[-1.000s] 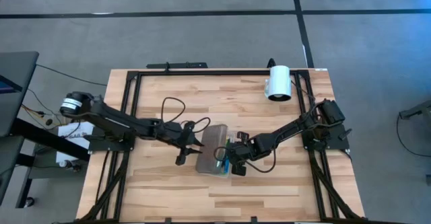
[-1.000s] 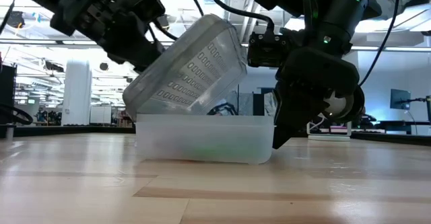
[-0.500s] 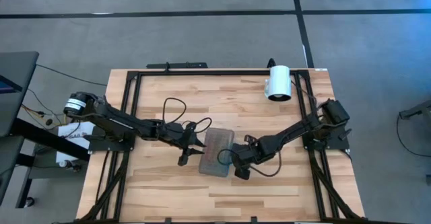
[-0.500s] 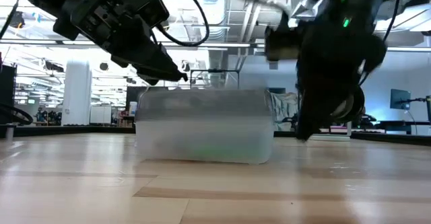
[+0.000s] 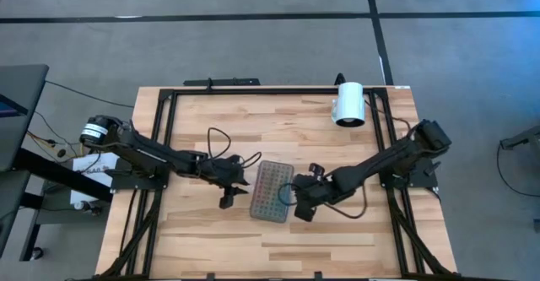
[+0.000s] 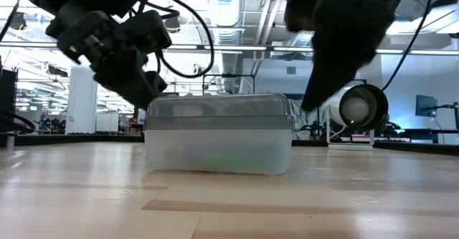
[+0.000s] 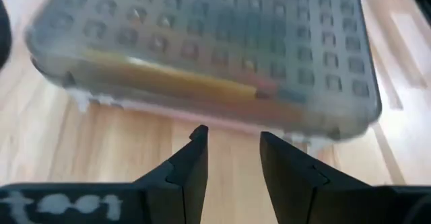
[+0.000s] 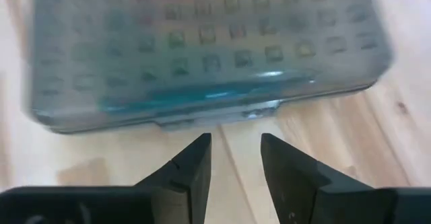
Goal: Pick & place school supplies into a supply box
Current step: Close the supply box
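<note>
Near the middle of the wooden table [image 5: 337,146], the supply box [image 5: 272,190] sits flat with its dotted lid [image 6: 219,108] closed down over the clear base. Through the lid, the left wrist view shows a yellow pencil [image 7: 168,79] and a pink one lying lengthwise inside, and the right wrist view shows a blue pen [image 8: 202,96] along the near wall; other contents are too blurred to tell.

The left gripper [image 5: 232,180] hovers just beside the box on its left side, clear of the lid. Its 2 fingers [image 7: 185,173] stand a little apart with bare table between them, holding nothing. The right gripper [image 5: 300,198] hangs just beside the box on the opposite side, also off the lid. Its 2 fingers [image 8: 188,167] show a similar small gap and grip nothing.

From table height, both arms are raised above the box, the left one dark against the room on the picture's left and the right one blurred on the picture's right. A white cylinder [image 5: 349,104] lies near the far right edge of the table, well apart from the box, and it appears again behind the box in the low view [image 6: 357,108].
</note>
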Motion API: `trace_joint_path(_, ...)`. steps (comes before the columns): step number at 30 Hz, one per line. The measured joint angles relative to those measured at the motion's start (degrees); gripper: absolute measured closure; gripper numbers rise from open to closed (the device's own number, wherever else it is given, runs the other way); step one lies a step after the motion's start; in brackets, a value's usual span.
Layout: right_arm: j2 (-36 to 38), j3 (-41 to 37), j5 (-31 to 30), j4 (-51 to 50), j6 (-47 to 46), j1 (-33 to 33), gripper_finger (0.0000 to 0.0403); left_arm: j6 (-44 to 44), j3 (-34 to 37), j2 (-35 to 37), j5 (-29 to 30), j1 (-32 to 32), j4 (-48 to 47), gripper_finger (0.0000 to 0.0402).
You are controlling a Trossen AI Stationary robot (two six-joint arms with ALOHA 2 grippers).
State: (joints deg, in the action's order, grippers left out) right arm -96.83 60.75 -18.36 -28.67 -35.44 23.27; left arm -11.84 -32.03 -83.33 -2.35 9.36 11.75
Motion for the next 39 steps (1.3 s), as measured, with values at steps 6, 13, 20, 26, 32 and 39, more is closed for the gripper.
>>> trace_joint_path(6,-5.58,0.0,4.82,8.55,4.4,-2.47,0.0281,1.66,0.0,-0.44,0.7,0.88,-3.87,0.0278)
trace_joint_path(13,-7.55,-0.03,5.59,7.94,5.58,-4.69,0.0281,1.54,0.02,-0.7,0.96,0.86,-3.14,0.0278)
trace_joint_path(20,-7.26,-0.02,6.21,5.8,8.71,-7.94,0.0281,-0.67,0.07,-5.21,-1.67,0.95,1.65,0.0278)
trace_joint_path(26,-7.26,-0.02,6.51,4.57,10.24,-9.85,0.0281,-3.73,-0.53,-11.77,-3.87,1.06,10.25,0.0278)
trace_joint_path(32,-7.24,0.02,7.56,3.66,11.74,-11.11,0.0281,-2.52,-1.07,-12.61,-1.96,0.62,9.84,0.0278)
trace_joint_path(39,-7.24,0.02,8.01,2.92,13.07,-12.22,0.0281,-2.25,-1.07,-12.61,-1.61,-2.2,9.72,0.0278)
